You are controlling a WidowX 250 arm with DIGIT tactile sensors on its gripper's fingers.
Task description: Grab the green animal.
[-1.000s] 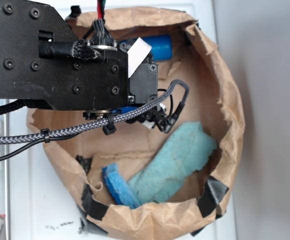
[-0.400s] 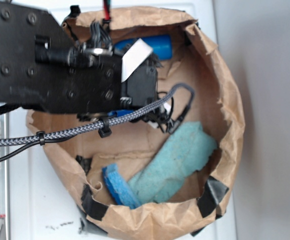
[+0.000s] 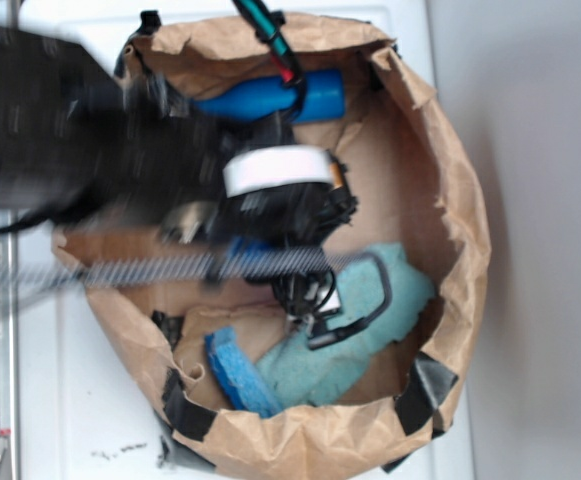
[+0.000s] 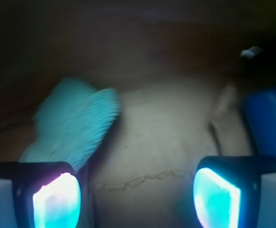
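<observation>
You are looking down into a round brown paper bag (image 3: 467,215) with its rim rolled over and black tape (image 3: 425,390) at spots along the lower edge; it sits on a white surface (image 3: 90,420). The black robot arm (image 3: 60,140) reaches in from the left and is smeared by motion blur, with a white band (image 3: 275,168) around its wrist and a grey braided cable (image 3: 120,268) trailing off to the left. A blue bottle (image 3: 270,97) lies on its side against the upper wall of the bag. A teal cloth (image 3: 365,320) lies across the lower right of the bag floor, and a blue sponge-like piece (image 3: 235,370) rests at the cloth's lower left end, near the rim. From the wrist camera you see the gripper (image 4: 137,192) with its two fingers spread wide, one fingertip (image 4: 57,199) at lower left and one at lower right, both glowing cyan, with paper floor and a dim green patch between them and nothing held. In that view the teal cloth (image 4: 73,123) lies beyond the left finger, and a blue shape, too blurred to name, sits at the right edge. You cannot find the green animal in the outside view; it may be hidden under the arm, but the wrist view shows it as the dim green patch just left of the right fingertip.
</observation>
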